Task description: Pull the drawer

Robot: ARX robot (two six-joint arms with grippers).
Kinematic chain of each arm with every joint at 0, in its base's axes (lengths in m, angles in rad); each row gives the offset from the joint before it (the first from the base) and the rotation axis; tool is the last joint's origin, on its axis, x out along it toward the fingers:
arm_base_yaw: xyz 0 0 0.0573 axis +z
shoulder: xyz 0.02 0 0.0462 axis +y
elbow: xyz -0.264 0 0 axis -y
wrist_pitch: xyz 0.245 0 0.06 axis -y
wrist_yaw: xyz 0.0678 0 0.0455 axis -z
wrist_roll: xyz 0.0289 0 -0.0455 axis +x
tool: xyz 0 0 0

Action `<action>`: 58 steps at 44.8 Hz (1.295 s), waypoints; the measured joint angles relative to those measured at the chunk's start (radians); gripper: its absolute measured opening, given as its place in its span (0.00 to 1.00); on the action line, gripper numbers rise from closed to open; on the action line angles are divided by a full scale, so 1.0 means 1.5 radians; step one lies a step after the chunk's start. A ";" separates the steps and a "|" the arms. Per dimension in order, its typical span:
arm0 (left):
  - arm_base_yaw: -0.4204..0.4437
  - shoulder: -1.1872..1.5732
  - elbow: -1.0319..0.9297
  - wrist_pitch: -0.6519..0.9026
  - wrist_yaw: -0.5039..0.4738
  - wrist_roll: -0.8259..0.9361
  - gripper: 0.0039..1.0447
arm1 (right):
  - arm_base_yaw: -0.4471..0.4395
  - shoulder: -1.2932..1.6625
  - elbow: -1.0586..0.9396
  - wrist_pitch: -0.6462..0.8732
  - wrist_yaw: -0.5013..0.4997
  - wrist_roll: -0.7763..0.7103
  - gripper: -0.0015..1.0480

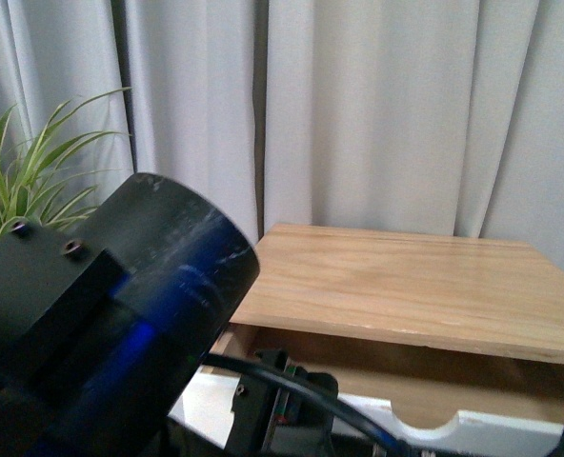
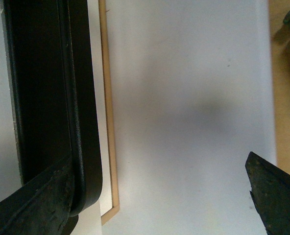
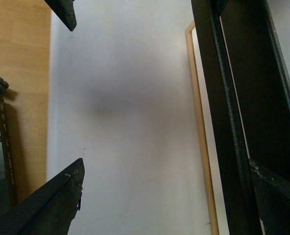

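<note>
In the front view the drawer (image 1: 511, 433) stands partly out from under the wooden cabinet top (image 1: 406, 286), and its white front panel shows a half-round notch. The left wrist view has the black bar handle (image 2: 37, 98), the panel's thin wood edge (image 2: 108, 98) and the white tabletop below. My left gripper (image 2: 155, 205) is open and straddles them, one of its fingers (image 2: 32, 205) against the handle. My right gripper (image 3: 164, 205) is open too, one finger at the handle (image 3: 243, 98) and the other over the white tabletop (image 3: 125, 122).
My left arm's black body (image 1: 101, 314) fills the lower left of the front view. A striped-leaf plant (image 1: 25, 181) stands at the left and grey curtains (image 1: 358, 114) hang behind. Another dark finger tip (image 3: 61, 12) shows in the right wrist view.
</note>
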 joint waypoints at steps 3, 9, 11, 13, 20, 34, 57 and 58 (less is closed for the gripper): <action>0.000 -0.019 -0.024 0.006 0.007 0.000 0.95 | 0.007 -0.018 -0.016 -0.001 0.002 0.001 0.91; 0.004 -0.058 -0.068 0.032 0.017 0.002 0.95 | 0.014 -0.037 -0.038 0.013 0.005 0.014 0.91; 0.009 -0.070 -0.082 0.055 0.028 0.000 0.95 | 0.011 -0.042 -0.039 0.019 0.003 0.026 0.91; 0.013 -0.079 -0.099 0.092 0.037 -0.008 0.95 | 0.003 -0.055 -0.039 0.031 0.002 0.039 0.91; 0.021 -0.106 -0.153 0.259 0.041 -0.078 0.95 | -0.033 -0.134 -0.041 0.022 -0.028 0.076 0.91; 0.057 -0.290 -0.276 0.435 -0.018 -0.256 0.95 | -0.138 -0.307 -0.076 0.040 -0.037 0.193 0.91; 0.243 -0.833 -0.411 0.130 -0.182 -0.662 0.95 | -0.296 -0.584 -0.160 0.025 0.009 0.486 0.91; 0.257 -0.848 -0.414 0.121 -0.182 -0.676 0.95 | -0.303 -0.600 -0.164 0.018 0.009 0.500 0.91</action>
